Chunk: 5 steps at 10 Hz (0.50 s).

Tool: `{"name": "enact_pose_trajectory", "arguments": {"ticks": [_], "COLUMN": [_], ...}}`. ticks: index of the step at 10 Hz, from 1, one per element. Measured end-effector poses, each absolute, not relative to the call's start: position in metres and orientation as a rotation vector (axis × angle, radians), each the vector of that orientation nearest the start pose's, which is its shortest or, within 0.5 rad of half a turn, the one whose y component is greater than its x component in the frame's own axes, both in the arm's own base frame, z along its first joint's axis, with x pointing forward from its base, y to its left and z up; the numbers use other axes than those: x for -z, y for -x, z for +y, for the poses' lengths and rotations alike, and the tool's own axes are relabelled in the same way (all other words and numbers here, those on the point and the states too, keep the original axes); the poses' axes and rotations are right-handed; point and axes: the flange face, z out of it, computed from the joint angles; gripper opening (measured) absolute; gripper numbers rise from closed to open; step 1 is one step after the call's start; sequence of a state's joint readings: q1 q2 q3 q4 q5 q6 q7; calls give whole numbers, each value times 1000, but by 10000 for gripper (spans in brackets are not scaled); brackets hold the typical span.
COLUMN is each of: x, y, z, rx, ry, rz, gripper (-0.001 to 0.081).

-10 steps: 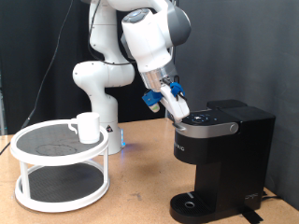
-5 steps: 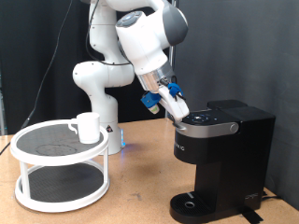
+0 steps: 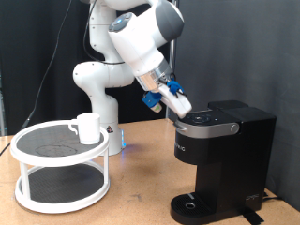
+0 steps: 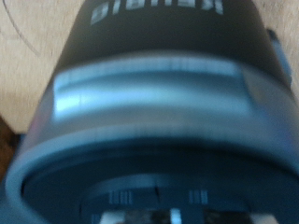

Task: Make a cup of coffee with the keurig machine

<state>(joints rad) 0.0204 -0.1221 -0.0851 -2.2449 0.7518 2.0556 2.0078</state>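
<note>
One pincer [image 3: 178,106] pressed at the keurig machine's [image 3: 220,150] front top edge; its grip state was unclear. The cup [image 3: 87,127] sat well apart on the wire stand [image 3: 58,164]. An off-centre push might slip off the lid.

Change over the preceding second. The arm's large white wrist housing [image 3: 142,39] swung toward the exterior view's left and slightly upward, so the arm leaned more steeply. The gripper [image 3: 180,111] shifted only a little, edging up along the front rim of the keurig machine [image 3: 220,150], its tips at the lid edge.
</note>
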Motion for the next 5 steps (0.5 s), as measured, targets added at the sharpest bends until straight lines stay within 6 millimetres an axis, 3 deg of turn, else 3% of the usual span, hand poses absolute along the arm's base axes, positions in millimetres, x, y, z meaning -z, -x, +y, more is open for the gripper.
{"name": "enact_pose_trajectory", "arguments": {"ticks": [2, 5], "x": [-447, -438], "y": [-497, -492], "z": [5, 3], "rx": [-889, -865], "ry": [910, 902], "rz": [2479, 2460], "gripper": [0, 0]}}
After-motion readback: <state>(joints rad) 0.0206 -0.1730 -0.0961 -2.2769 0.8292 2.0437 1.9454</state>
